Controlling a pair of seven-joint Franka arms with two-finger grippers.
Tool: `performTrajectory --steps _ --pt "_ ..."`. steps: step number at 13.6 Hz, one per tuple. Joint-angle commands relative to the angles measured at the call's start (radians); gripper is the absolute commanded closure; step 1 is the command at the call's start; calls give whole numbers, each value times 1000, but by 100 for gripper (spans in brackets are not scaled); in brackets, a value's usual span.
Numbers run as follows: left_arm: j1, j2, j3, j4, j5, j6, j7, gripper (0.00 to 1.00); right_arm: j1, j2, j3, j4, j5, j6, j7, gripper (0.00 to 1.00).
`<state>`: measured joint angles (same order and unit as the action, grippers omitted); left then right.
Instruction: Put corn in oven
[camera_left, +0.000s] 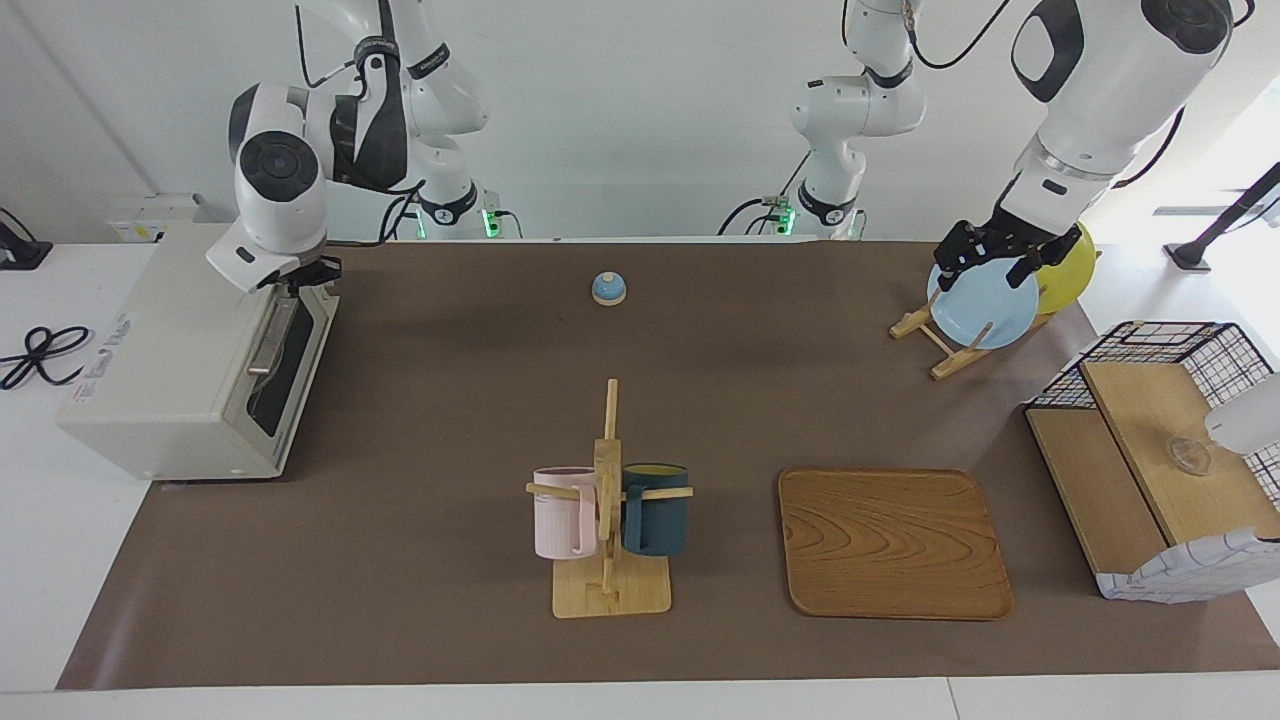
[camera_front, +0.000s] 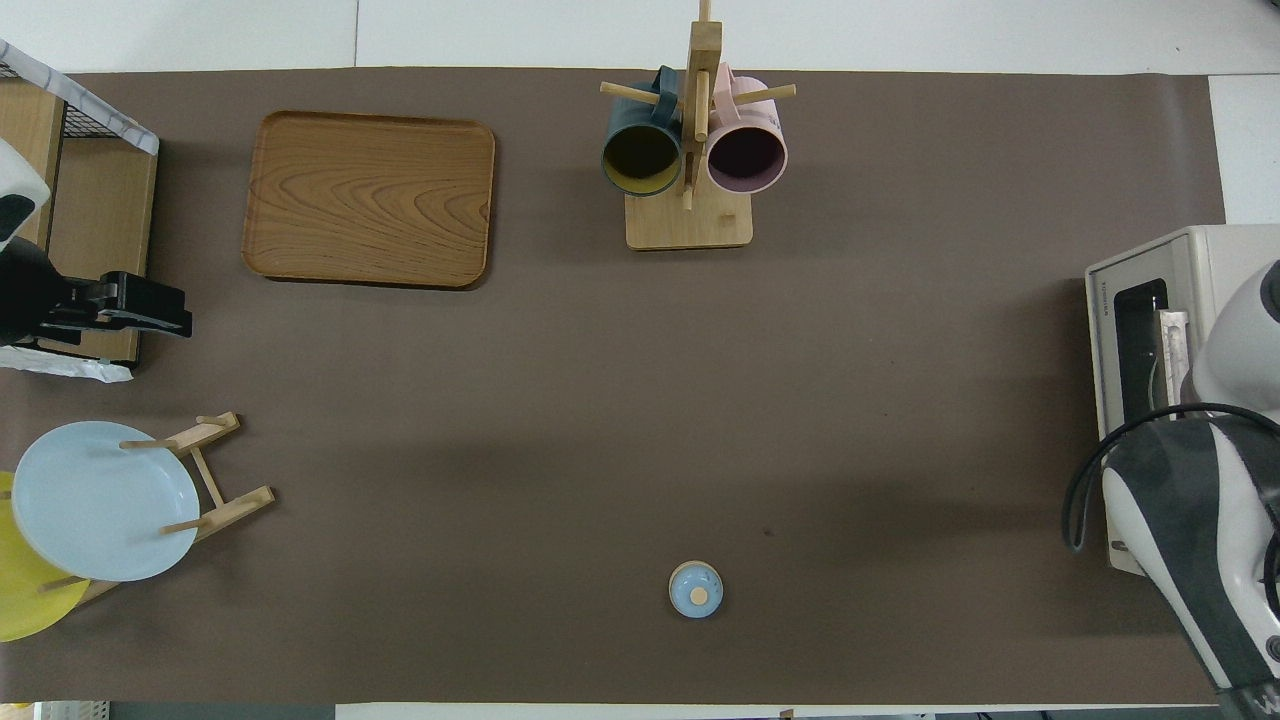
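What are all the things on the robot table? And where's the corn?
oven: 1, cream-white, right arm's end
bell: 1, blue, mid-table, near robots
mug rack: 1, wooden, farther from robots than bell
mugs: 2, pink and dark blue, on mug rack
tray: 1, wooden, beside mug rack
plate rack: 1, wooden, left arm's end
plates: 2, blue and yellow, in plate rack
basket: 1, wire and wood, left arm's end
corn: none seen
right end effector: at oven door
left end effector: over basket's edge
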<state>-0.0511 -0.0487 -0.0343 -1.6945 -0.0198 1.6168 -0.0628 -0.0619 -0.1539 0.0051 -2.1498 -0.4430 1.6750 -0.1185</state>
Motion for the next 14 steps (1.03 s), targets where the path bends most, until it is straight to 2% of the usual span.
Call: performTrajectory --steps 1,6,7,8,10,11,12,14 --pt "0 -16 1 -8 15 -8 3 0 -9 -26 7 11 29 -14 -36 100" --pt "0 -16 1 -8 17 -9 3 0 4 -7 7 181 186 -101 -63 100" --pt "0 -16 -1 -8 15 -9 3 0 4 6 9 226 222 -119 -61 94" --pt "0 -16 -1 -8 15 -8 3 0 1 26 10 287 259 -159 -62 75" --pt "0 -16 -1 -8 15 -8 3 0 4 85 15 423 308 -251 -62 66" --pt "0 -16 1 -8 15 -9 3 0 4 112 15 486 335 -292 -63 38" --pt "0 -16 1 -8 15 -8 3 0 -1 129 13 534 377 -314 -61 0" --pt "0 -16 -1 -8 17 -8 3 0 5 131 15 553 395 -322 -56 0"
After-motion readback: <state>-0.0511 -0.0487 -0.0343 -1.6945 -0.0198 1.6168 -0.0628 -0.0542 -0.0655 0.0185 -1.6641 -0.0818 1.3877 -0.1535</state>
